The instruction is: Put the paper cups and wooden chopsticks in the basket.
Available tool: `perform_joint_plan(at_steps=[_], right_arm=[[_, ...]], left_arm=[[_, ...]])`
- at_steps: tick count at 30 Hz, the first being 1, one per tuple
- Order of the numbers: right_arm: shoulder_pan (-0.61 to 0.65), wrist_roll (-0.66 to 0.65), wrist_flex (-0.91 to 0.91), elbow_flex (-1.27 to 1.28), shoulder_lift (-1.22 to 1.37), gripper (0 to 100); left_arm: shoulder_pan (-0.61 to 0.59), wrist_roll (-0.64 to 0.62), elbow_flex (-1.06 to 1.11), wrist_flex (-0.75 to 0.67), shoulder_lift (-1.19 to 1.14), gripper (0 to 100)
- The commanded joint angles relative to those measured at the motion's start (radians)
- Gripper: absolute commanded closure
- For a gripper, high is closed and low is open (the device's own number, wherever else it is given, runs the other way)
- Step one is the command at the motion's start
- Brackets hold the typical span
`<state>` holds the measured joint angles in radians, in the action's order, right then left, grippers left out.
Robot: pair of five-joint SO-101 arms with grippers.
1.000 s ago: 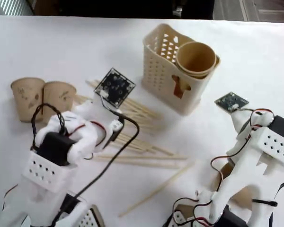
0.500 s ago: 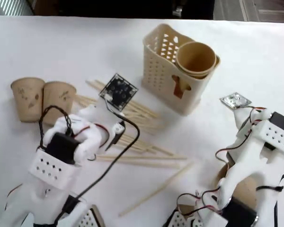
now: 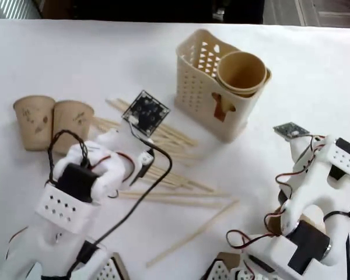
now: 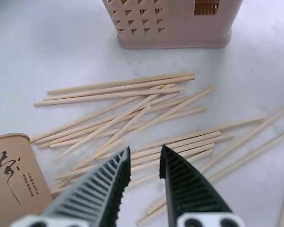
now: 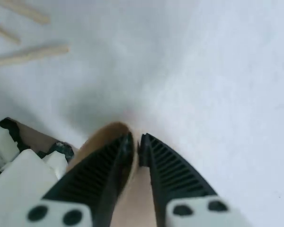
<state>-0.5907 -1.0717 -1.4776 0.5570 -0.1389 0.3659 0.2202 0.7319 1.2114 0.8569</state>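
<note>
Pinches a cup by its rim with the right gripper, jaws almost together on the wall (low over the table, near that arm's base). Holds the left gripper slightly spread, gripping nothing, tips over the scattered chopsticks, another cup beside one jaw. Beyond the chopsticks, the basket, two nested cups already inside; two more cups side by side, well apart from it.

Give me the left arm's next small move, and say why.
Probably lower the left claw straight down and close it. Its jaws stand slightly apart, holding nothing, just above the chopsticks, and a few sticks lie across the gap beneath them.
</note>
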Motion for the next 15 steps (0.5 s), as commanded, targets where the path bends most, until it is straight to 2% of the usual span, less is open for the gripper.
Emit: perform_joint_plan(at_steps=[1,7,10,15], right_arm=[[-0.004,-0.011,-0.007,-0.046,-0.033,98.0],[0.045,-0.008,-0.179,-0.149,-0.159,98.1],[0.114,0.003,-0.234,-0.169,-0.232,98.1],[0.222,0.123,-0.234,-0.170,-0.357,98.1]], left_arm=[[-0.010,-0.005,0.003,-0.020,0.021,88],[-0.010,-0.005,0.066,-0.084,0.021,88],[-0.010,-0.005,0.084,-0.107,0.021,88],[-0.010,-0.008,0.089,-0.106,0.021,88]])
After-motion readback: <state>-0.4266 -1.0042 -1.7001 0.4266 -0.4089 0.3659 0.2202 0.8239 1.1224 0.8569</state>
